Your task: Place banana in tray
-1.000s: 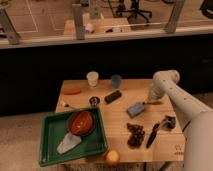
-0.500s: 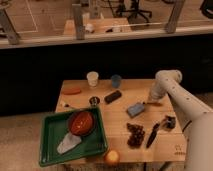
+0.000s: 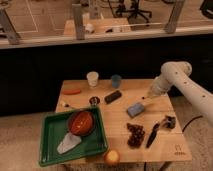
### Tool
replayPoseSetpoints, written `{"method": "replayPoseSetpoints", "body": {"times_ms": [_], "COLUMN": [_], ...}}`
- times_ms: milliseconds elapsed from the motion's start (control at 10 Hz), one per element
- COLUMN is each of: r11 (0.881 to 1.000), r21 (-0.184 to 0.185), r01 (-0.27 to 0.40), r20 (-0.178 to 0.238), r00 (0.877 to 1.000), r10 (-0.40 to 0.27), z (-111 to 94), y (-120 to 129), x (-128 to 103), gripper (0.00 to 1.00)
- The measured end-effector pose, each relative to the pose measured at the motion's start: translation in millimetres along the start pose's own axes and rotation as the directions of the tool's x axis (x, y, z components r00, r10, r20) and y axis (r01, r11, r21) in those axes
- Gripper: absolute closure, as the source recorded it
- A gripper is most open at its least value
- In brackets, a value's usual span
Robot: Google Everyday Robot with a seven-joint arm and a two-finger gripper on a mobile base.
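The gripper (image 3: 145,99) has just squeezed shut and is now raised over the right side of the tabletop (image 3: 118,123), near a blue block (image 3: 135,109). The banana is hard to see; it is likely hidden under the gripper. If so, it must next be carried left to the green tray (image 3: 95,144).

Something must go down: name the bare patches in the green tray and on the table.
Tray: bare along its left side and front right corner; red bowl and whitish piece fill the rest. Table: bare strip between tray and dark cluster, and right front corner. Crowded mid-table, where the gripper hangs by the blue block.
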Motion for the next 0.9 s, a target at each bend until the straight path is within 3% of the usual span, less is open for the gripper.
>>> {"method": "replayPoseSetpoints", "body": {"times_ms": [200, 400, 900], "r11": [0.999, 0.996, 0.995], "r21": [-0.009, -0.02, -0.018], "r01": [0.05, 0.092, 0.093], "r20": [0.035, 0.048, 0.045], "r00": [0.998, 0.995, 0.995], "r10": [-0.05, -0.091, -0.092], "z": [-14.8, -15.9, -16.2], "y": [12.9, 18.1, 17.5], "x": [-34.2, -54.0, -53.0], "gripper": [1.0, 1.0, 1.0]}}
